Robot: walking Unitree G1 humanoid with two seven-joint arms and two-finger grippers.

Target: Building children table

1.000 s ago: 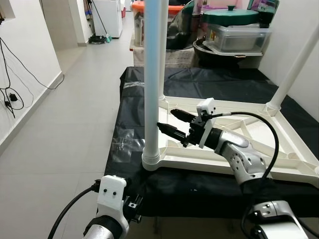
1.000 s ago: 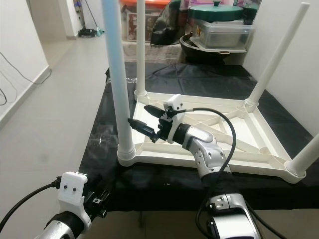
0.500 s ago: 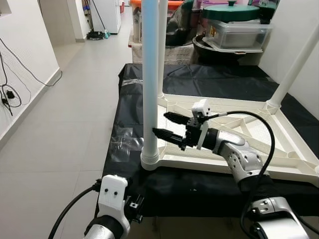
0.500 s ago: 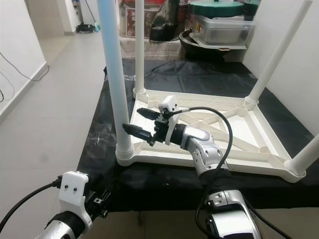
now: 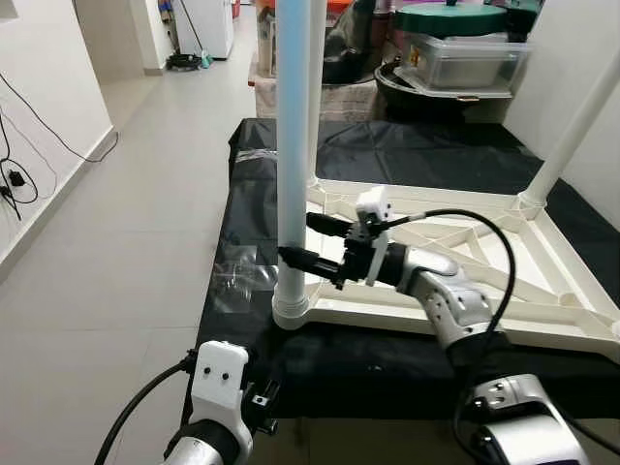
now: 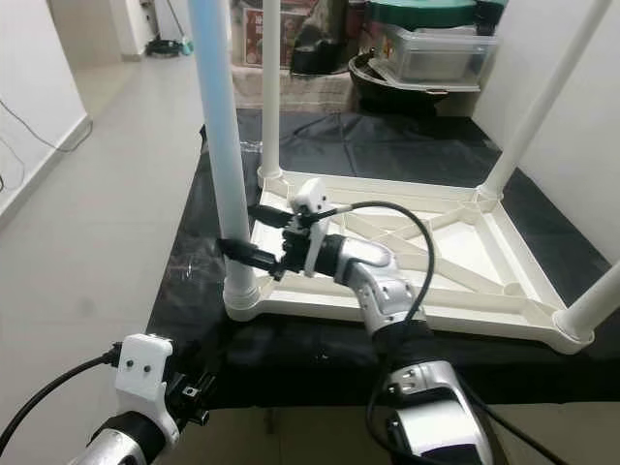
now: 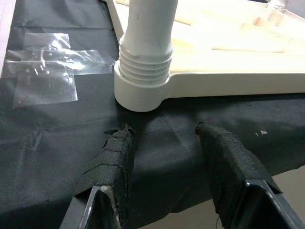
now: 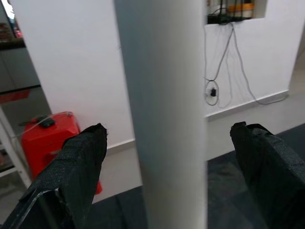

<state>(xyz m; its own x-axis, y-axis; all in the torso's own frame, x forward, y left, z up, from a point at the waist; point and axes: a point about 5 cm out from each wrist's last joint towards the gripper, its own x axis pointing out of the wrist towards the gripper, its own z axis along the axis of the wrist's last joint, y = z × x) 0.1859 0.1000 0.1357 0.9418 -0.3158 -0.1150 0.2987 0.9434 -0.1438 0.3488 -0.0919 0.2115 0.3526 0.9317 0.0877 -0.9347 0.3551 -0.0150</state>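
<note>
Left eye view: the upturned white plastic table top [image 5: 542, 291] lies on a black cloth [image 5: 242, 218] with its legs pointing up. The right gripper [image 5: 295, 239] has pushed forward over the last second and now straddles the tall white tubular leg [image 5: 294, 145] at the near-left corner, just above the socket, fingers spread wide. I judge it is lining up to grip and turn or seat that leg.

Right eye view: the same reach, plus a fourth leg [image 6: 601, 308] at the near-right corner.

Left wrist view: the left gripper [image 7: 167, 167] hovers low over the cloth near that corner, fingers apart and empty. This view gives a closer look at the ribbed collar [image 7: 144, 59] where leg meets socket, and clear tape [image 7: 45, 67] stuck to the cloth.

Right wrist view: the leg stands between the black fingers [image 8: 78, 157], with clear gaps either side, so nothing is clamped yet.
</note>
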